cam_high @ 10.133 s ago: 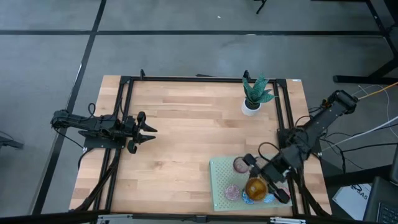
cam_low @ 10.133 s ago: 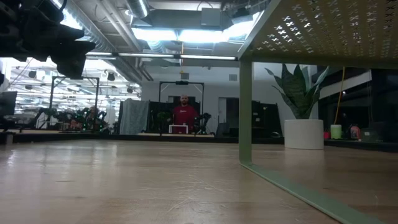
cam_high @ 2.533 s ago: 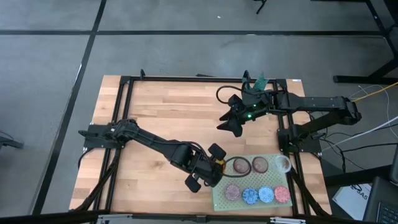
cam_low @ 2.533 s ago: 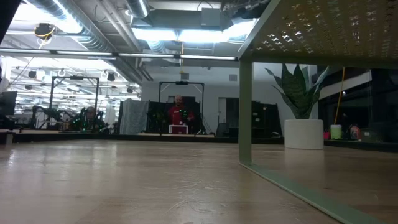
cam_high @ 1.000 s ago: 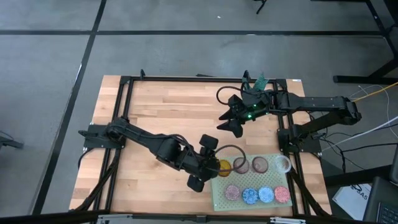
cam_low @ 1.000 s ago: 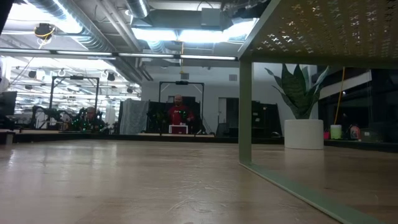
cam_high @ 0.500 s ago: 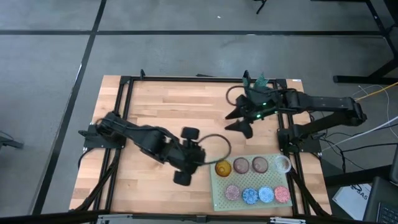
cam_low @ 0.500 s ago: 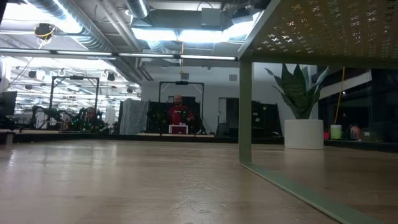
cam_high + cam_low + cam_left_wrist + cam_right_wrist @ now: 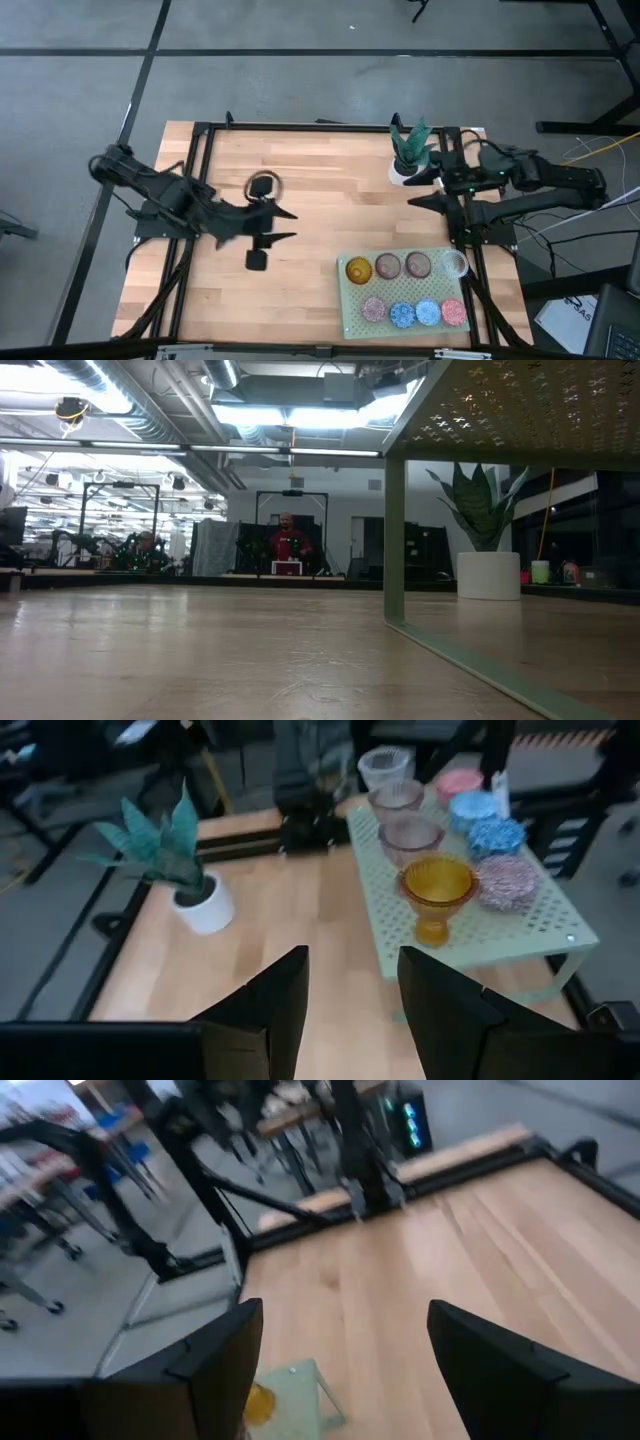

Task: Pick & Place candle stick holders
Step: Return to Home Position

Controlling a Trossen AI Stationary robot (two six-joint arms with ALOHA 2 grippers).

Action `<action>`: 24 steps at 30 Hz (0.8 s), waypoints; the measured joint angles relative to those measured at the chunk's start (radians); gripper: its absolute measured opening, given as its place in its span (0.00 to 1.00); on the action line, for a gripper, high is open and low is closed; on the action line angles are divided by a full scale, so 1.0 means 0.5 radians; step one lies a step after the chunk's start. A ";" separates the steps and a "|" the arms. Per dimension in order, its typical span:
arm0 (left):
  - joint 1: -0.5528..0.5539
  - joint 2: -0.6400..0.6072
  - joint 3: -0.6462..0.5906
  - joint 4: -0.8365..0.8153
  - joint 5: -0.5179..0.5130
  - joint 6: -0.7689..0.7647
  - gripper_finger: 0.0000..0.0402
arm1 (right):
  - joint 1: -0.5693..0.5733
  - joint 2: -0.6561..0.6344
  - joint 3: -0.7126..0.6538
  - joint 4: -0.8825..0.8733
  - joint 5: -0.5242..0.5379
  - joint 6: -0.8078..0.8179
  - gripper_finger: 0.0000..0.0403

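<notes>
**Both arms are drawing back from a filled shelf**

High view: the left end effector point(image 9: 283, 225), a moment ago at the shelf's point(image 9: 343, 298) edge, is now hanging toward the tabletop's point(image 9: 300, 165) 9 o'clock, partly open and empty. The right end effector point(image 9: 420, 192) is retreating to 2 o'clock beside the plant pot point(image 9: 403, 174). Eight candle stick holders point(image 9: 388, 266) are standing in two rows on the shelf at 5 o'clock, so placing is looking finished. Low view: only the shelf's underside, the pot and a distant person point(image 9: 286, 542) are showing, no arms. Left wrist view: the amber holder point(image 9: 435, 892) is standing upright near a shelf corner. Right wrist view: its end effector is gaping wide with nothing between.
</notes>
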 joint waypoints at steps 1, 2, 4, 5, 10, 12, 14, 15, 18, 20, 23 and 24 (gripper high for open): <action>0.021 -0.106 -0.173 0.155 0.036 0.022 0.38 | 0.007 -0.057 -0.065 0.055 0.001 -0.007 0.71; 0.040 -0.216 -0.344 0.293 0.062 0.038 0.37 | 0.016 -0.107 -0.133 0.124 0.001 -0.007 0.71; 0.089 -0.436 -0.667 0.598 0.095 0.059 0.37 | 0.030 -0.204 -0.273 0.241 0.001 -0.003 0.71; 0.116 -0.554 -0.826 0.743 0.102 0.060 0.37 | 0.034 -0.250 -0.345 0.275 0.001 0.015 0.71; 0.275 -1.100 -1.516 1.337 0.216 0.025 0.38 | 0.036 -0.471 -0.692 0.485 -0.009 0.061 0.71; 0.319 -1.297 -1.722 1.518 0.244 -0.007 0.38 | 0.035 -0.574 -0.824 0.614 -0.062 0.038 0.71; 0.349 -1.478 -1.887 1.655 0.247 -0.012 0.37 | 0.036 -0.686 -0.957 0.752 -0.116 -0.017 0.71; 0.358 -1.552 -1.954 1.695 0.241 -0.011 0.37 | 0.035 -0.745 -1.021 0.814 -0.138 -0.058 0.71; 0.388 -1.771 -2.095 1.762 0.183 -0.012 0.37 | 0.035 -0.936 -1.206 0.979 -0.154 -0.164 0.71; 0.406 -1.889 -2.153 1.785 0.133 -0.014 0.37 | 0.035 -1.068 -1.334 1.109 -0.156 -0.232 0.71; 0.434 -2.027 -2.197 1.780 0.094 -0.009 0.38 | 0.035 -1.258 -1.517 1.239 -0.155 -0.305 0.71; 0.444 -2.057 -2.200 1.778 0.087 0.007 0.38 | 0.035 -1.314 -1.574 1.276 -0.139 -0.318 0.71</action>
